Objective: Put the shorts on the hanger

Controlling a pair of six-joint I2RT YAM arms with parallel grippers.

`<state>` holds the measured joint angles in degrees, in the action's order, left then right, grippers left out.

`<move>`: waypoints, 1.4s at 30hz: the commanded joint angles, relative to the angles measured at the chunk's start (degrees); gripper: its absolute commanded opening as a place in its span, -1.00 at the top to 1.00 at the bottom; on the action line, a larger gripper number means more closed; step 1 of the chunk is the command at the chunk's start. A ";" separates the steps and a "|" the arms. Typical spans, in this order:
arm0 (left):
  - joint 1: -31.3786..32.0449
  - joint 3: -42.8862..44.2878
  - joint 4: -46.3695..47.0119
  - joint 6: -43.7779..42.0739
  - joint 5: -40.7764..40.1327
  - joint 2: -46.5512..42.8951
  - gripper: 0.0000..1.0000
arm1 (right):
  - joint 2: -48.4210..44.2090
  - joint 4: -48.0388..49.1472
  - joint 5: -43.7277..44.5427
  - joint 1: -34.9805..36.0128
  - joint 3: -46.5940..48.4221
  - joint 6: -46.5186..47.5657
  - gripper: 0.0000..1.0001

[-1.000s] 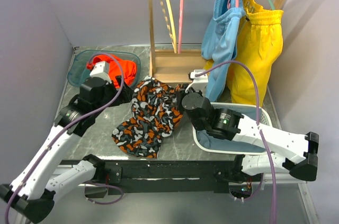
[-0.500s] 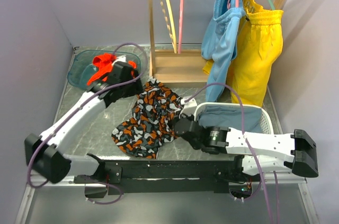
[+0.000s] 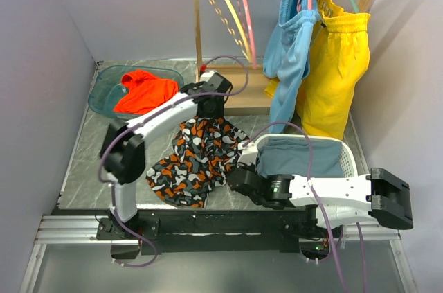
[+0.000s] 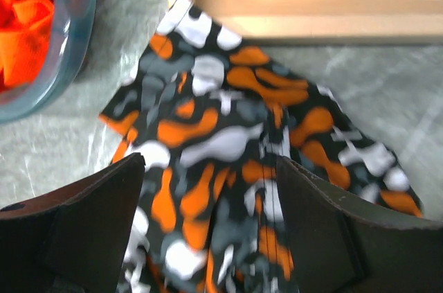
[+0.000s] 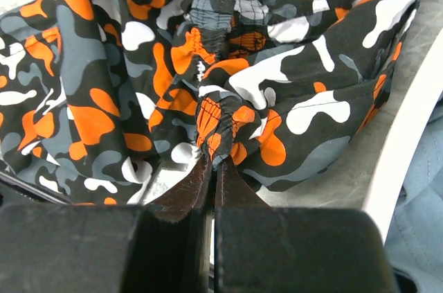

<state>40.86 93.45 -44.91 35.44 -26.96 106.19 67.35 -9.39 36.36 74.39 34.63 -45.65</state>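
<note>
The step in hand was picking up the camouflage shorts (image 3: pixel 196 160), which lay rumpled on the table (image 3: pixel 86 140) in front of the wooden rack (image 3: pixel 196 30). The right pincer (image 5: pixel 212 181) was clenched on a bunched bit of the elastic waistband at the cloth's right edge. The left pincer (image 4: pixel 208 237) hung released, its jaws straddling the far corner just beside the rack's base and gripping nothing. The heap's long axis ran diagonally, near-left to far-right, with the waistband seemingly along the right side. The pink hanger (image 3: pixel 246 23) hung on the rail, well apart. Next, I judged, the left pincer had to drop and pinch that corner so the cloth could be lifted at two points
</note>
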 commanded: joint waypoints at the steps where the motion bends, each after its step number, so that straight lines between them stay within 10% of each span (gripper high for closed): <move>1: 0.18 7.17 -3.53 -2.65 -5.83 6.65 -0.64 | -0.99 1.74 1.52 0.40 -0.88 -2.34 1.00; 10: 0.53 2.53 0.17 -2.22 -1.25 10.18 -0.47 | -1.00 -1.15 3.19 0.40 0.61 -2.95 1.00; 15: 0.45 -3.17 -1.76 3.91 -6.17 0.53 0.80 | -1.96 -8.18 6.88 0.40 3.86 -6.47 1.00; 17: 0.27 -6.08 -3.07 6.73 -8.62 -5.95 0.98 | -3.36 -9.94 8.11 0.32 5.00 -6.65 1.00; 29: -3.32 -11.28 -1.68 4.12 -3.11 -35.95 0.98 | -8.28 -27.96 16.19 -3.46 24.74 -3.42 1.00; 37: -6.67 7.70 2.71 -5.37 5.23 -37.20 0.96 | -10.05 -30.51 18.57 -12.94 50.93 12.06 1.00; 42: -8.16 5.02 8.24 -8.11 11.74 -39.12 0.89 | -8.47 -31.83 18.32 -13.48 54.41 13.22 1.00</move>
<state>34.15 101.36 -42.61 31.57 -21.87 68.73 58.35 -38.41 52.34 61.45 88.14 -36.25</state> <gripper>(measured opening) 0.044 0.023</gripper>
